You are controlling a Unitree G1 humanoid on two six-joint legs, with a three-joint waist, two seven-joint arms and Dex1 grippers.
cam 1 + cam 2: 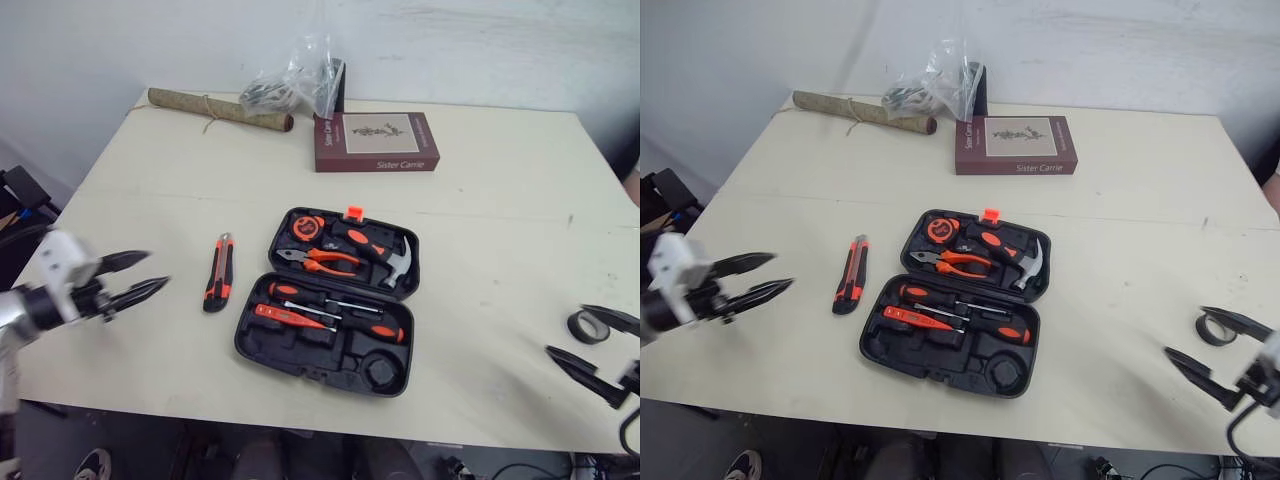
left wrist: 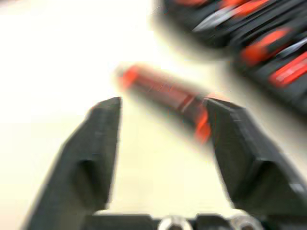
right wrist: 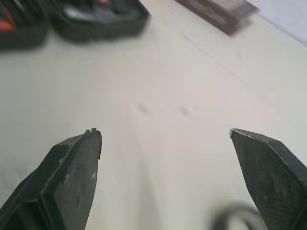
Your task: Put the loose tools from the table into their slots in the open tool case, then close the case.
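Pale worktop [image 1: 480, 220] carries the open tool case [image 1: 250, 345], most slots filled; a utility knife [image 1: 219, 272] lies loose left of it, a tape roll [image 1: 588, 327] near the spread right tool [image 1: 566, 329]; the left tool [image 1: 155, 268], spread too, points at the knife; closing remains.

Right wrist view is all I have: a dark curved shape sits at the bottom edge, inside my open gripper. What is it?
Observer: A roll of black tape, lying flat on the table within the open right gripper.
Operator: Is its slot free?
Observer: The round slot in the case, at its near right corner, looks empty.
Operator: Any other loose tool?
Observer: A knife lies left of the case, apart from it.
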